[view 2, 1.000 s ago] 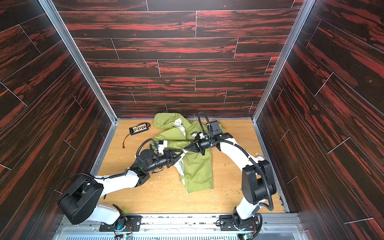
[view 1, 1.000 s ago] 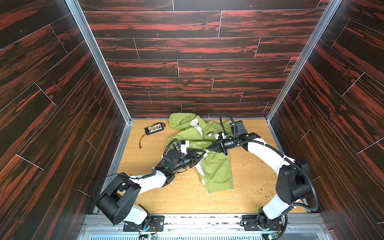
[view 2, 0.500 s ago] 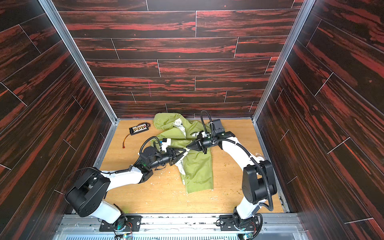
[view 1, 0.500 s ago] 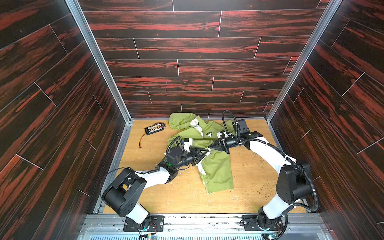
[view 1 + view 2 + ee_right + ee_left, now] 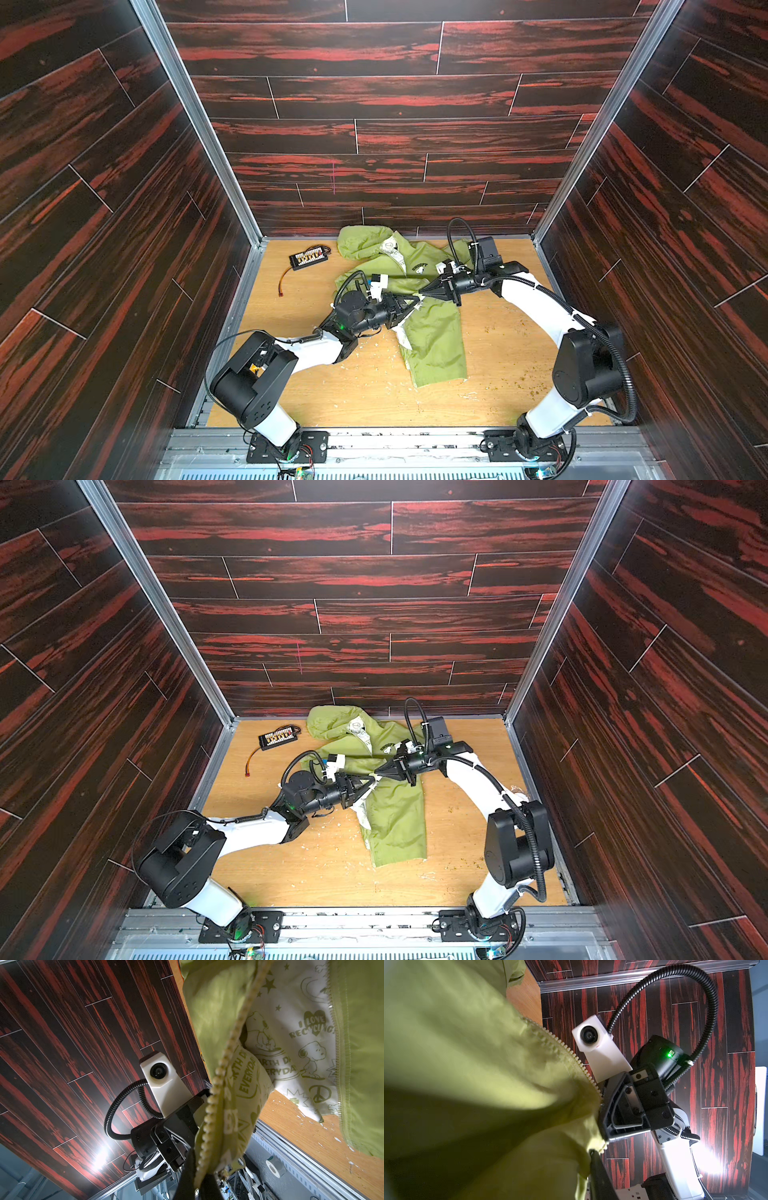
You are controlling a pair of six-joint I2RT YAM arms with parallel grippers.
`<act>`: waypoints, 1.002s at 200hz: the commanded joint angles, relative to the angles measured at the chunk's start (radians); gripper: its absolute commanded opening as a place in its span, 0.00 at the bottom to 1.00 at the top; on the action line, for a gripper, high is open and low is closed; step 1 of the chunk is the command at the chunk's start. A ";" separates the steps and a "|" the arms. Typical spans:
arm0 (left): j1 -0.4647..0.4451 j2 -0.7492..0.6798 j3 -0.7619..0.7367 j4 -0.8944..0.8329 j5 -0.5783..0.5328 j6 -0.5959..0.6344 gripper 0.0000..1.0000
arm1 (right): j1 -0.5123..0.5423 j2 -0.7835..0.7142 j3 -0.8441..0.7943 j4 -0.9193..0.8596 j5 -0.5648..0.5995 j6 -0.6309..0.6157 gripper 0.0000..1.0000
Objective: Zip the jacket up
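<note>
The lime-green jacket lies crumpled and unzipped on the wooden floor, hood toward the back wall, with its white printed lining showing. My right gripper is shut on the front edge and holds up a strip of pale zipper teeth. My left gripper meets it tip to tip, its jaws drawn nearly together on the jacket's edge. In the left wrist view green cloth and the zipper hide all but one finger.
A black connector board with a red-tipped wire lies at the back left of the floor. White and green scraps litter the wood around the jacket. Dark wood-pattern walls close in on three sides, and a metal rail runs along the front.
My left gripper has slid toward the right gripper's tip and narrowed its jaws on the jacket edge. The right gripper has stayed shut on the zipper edge, shifting only slightly.
</note>
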 commanded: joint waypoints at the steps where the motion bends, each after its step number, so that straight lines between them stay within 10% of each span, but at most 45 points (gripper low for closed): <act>1: -0.005 0.010 0.030 0.035 0.018 -0.008 0.16 | -0.007 -0.012 0.028 -0.023 -0.031 -0.020 0.00; 164: -0.033 0.057 0.073 0.008 -0.005 -0.012 0.03 | -0.025 0.002 0.051 -0.097 0.005 -0.105 0.00; 200: -0.025 0.053 0.051 0.034 -0.039 -0.027 0.00 | -0.059 -0.059 0.026 -0.147 0.112 -0.172 0.26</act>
